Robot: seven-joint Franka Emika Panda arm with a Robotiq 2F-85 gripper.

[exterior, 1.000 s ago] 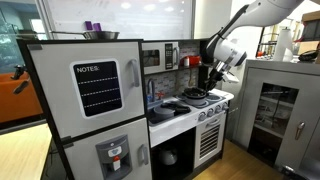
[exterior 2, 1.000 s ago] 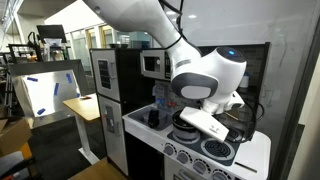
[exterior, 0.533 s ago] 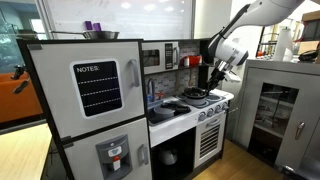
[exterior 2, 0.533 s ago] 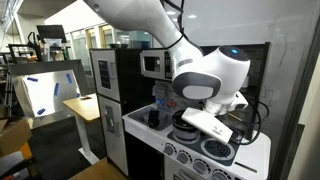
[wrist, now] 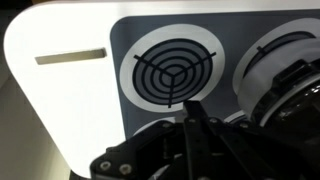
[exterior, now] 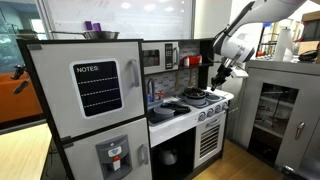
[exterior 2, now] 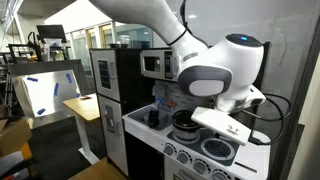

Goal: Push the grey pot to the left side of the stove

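The air over the stove (exterior: 212, 108) is open up to the gripper (exterior: 222, 72) hanging above it, and one burner (wrist: 172, 75) with the white top to its left lies bare in the wrist view, while the grey pot (exterior 2: 186, 122), the faucet (exterior: 151, 90) at left and the cabinet (exterior: 280, 100) at right hem the space.

Item 1, legible txt: "NOTES:", white caps w/ colon, at top left of black ruled chalkboard panel (exterior: 98, 90), mounted on upper fridge door (exterior: 55, 95), seen in an exterior view. Other markings elsewhere too small or blurred to read.
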